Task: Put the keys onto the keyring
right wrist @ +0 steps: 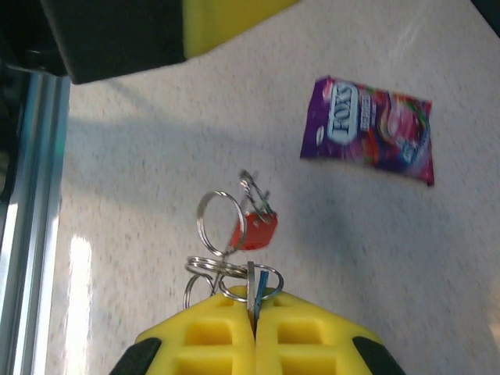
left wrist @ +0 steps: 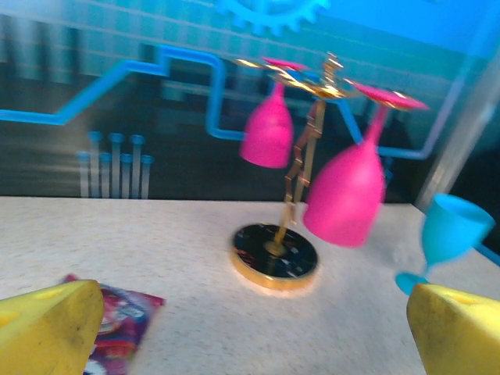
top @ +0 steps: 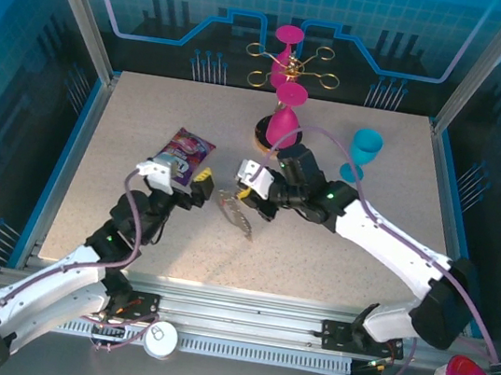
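Keeping the right gripper (right wrist: 254, 312) steady over the table (top: 334, 257) looks wise, so the left gripper (left wrist: 251, 328), jaws wide and empty near the snack packet (top: 185, 151), can approach square. Right fingers are pinched tight on the keys (right wrist: 254, 230), red and blue tags dangling below; can make out the keyring loop in that bunch.

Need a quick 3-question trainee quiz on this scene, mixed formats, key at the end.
1. True or false: the right jaws are shut on the keys.
2. How many pink glasses hang on the rack?
3. What lies on the table closest to the left jaws? A) packet B) goblet C) rack
Key: 1 true; 2 two; 3 A.
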Available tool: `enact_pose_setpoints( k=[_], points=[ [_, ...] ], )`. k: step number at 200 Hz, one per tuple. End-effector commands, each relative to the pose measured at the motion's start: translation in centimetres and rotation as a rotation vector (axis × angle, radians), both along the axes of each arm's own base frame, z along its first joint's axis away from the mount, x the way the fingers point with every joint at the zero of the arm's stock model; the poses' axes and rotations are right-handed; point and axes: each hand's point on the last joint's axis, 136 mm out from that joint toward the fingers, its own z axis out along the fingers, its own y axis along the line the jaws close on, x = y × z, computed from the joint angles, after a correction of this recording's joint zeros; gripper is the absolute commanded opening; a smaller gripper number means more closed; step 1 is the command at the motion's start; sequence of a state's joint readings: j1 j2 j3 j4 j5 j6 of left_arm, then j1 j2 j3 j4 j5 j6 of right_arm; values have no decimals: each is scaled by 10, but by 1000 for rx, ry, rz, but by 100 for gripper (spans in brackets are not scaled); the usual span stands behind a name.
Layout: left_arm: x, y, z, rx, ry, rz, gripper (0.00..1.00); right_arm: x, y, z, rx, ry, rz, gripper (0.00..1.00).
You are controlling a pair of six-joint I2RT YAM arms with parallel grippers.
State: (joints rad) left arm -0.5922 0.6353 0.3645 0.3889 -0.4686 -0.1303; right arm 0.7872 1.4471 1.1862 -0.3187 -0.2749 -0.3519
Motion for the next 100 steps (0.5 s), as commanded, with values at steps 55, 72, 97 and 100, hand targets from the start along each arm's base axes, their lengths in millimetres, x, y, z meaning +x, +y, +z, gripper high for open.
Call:
enact_pose_setpoints(
  k=[55, 72, 97, 100],
  points=[
    [10, 35, -26, 1, 121, 166, 99, 44, -31, -123, -382, -32, -154, 0],
    [14, 35, -39, 45, 152, 166, 99, 48, -70, -146, -575, -102, -181, 0],
    [19, 38, -54, 111, 186, 183, 99, 45, -119, -169, -791, -157, -200, 0],
    [20, 39, -56, 117, 188, 183, 99, 46, -124, -170, -809, -163, -205, 0]
  ],
)
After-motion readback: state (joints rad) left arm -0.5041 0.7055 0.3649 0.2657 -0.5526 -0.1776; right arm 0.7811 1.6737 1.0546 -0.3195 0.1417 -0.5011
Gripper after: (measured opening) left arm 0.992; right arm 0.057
